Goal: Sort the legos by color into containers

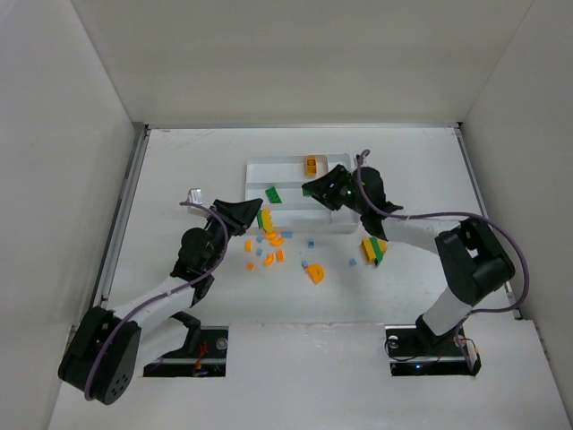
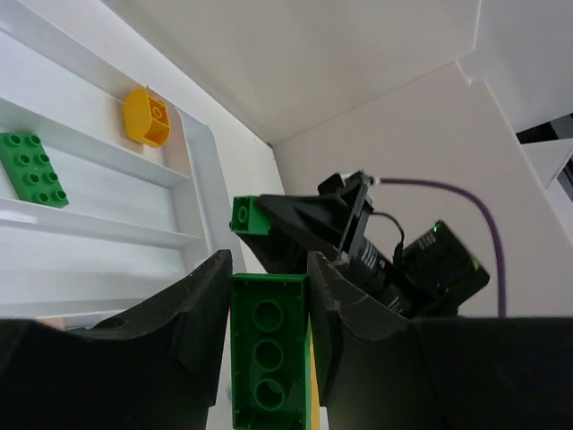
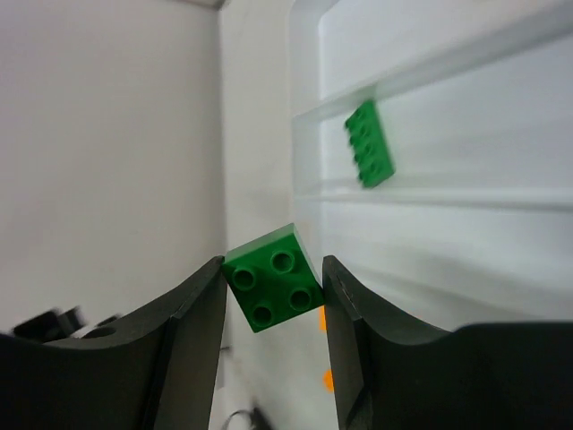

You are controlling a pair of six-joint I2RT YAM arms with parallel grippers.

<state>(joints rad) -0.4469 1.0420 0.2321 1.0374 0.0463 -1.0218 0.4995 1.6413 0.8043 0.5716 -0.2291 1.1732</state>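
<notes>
Left gripper (image 2: 269, 273) is clamped on a long green brick (image 2: 267, 367), held end-on between the jaws, just off the tray (image 1: 255, 172) corner at about 7 o'clock. Right gripper (image 3: 273, 264) is closed on a small square green brick (image 3: 273, 288), hung over the tray's 3 o'clock side. So the green round looks to be in hand, both pieces lifted, neither dropped yet. A green plate (image 1: 273, 194) is seen lying in the second slot, an orange piece (image 1: 311, 164) in the slot at 12 o'clock, so both bricks probably need to be brought over that green slot and let go, one at a time so the grippers aren't bumped together. Loose legos (image 1: 269, 253) are scattered at 6 o'clock of the tray. Left arm is reached forward toward 1 o'clock; right arm is folded at the elbow, forearm pointed toward 10 o'clock
</notes>
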